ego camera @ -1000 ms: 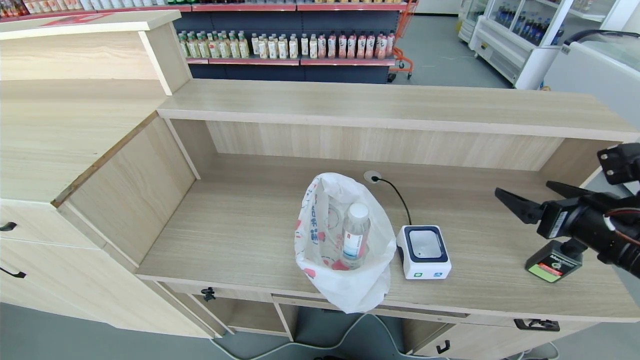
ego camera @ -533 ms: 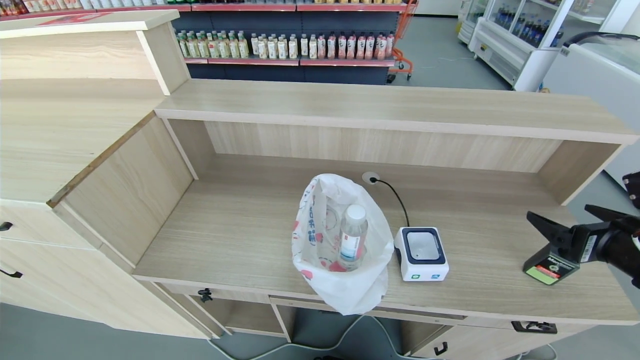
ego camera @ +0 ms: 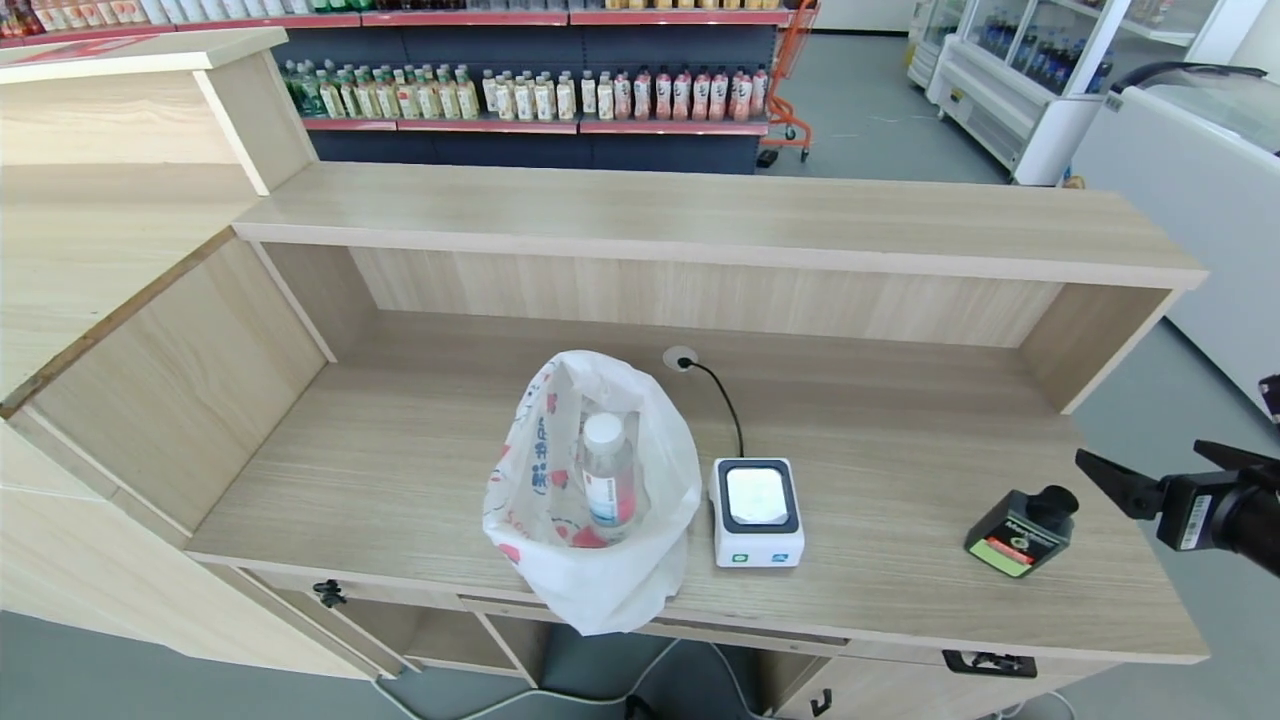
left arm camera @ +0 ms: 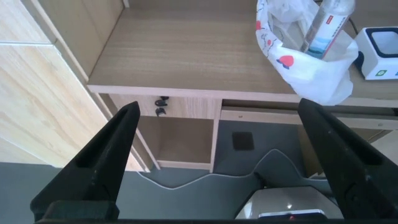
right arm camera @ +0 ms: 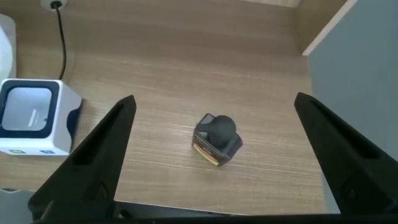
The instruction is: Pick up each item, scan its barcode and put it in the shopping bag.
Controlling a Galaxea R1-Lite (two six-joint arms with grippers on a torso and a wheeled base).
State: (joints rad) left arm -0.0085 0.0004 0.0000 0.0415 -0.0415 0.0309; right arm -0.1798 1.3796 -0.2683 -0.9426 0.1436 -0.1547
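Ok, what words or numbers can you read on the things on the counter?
No text reads clearly.
On the shopping bag: blue signs and red shapes, too blurred.
On the bottle inside it: red and blue label, print too small.
On the scanner: green and blue squares, no legible words.
On the small black bottle: white print, green and red label, too small.

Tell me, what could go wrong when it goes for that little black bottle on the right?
The black bottle is small and stands near the right end of the counter. The open right gripper could knock it over or off rather than catch it. The shopping bag already sags over the front edge with a water bottle leaning inside, so another item dropped in might tip it off.
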